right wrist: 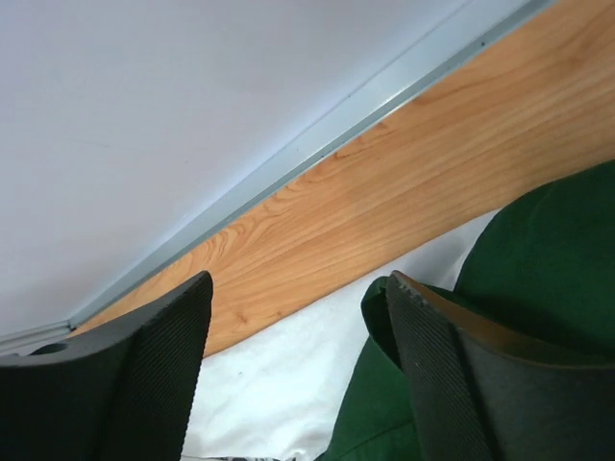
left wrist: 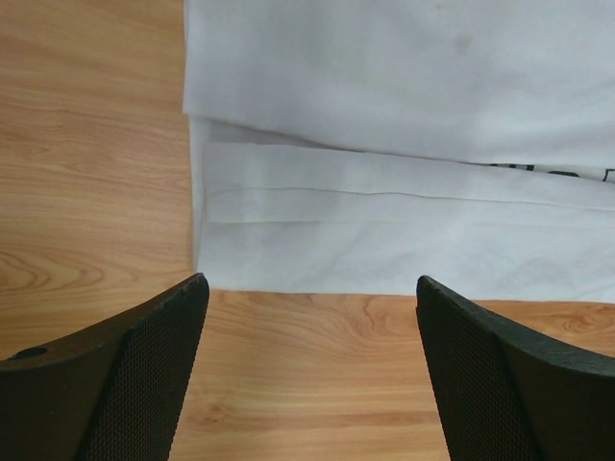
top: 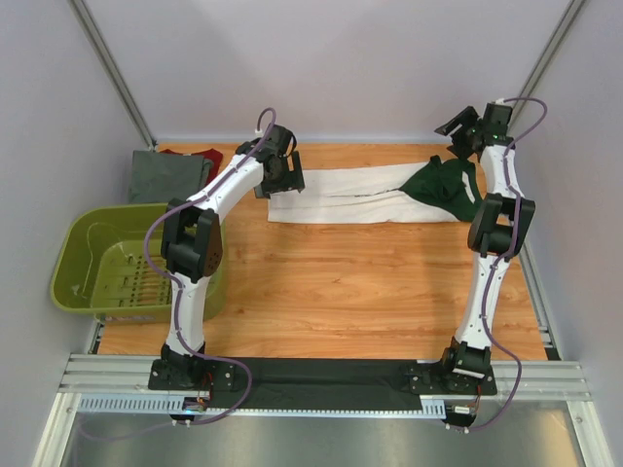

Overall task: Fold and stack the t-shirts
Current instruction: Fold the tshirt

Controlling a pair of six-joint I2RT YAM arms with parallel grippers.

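The white t-shirt (top: 336,195) with its dark green collar and shoulder part (top: 443,185) lies folded into a long strip at the far side of the table. My left gripper (top: 277,178) is open and empty over the strip's left end; the left wrist view shows the white folds (left wrist: 384,202) just beyond its fingers (left wrist: 144,375). My right gripper (top: 458,131) is open and empty above the green end; its wrist view shows white cloth (right wrist: 279,384) and green cloth (right wrist: 548,259). A folded grey t-shirt (top: 167,175) lies at the far left on a dark red one (top: 202,156).
An olive-green plastic basket (top: 78,248) stands at the left edge of the table, below the grey and red shirts. Grey walls close the back and both sides. A metal rail (top: 321,375) with the arm bases runs along the near edge.
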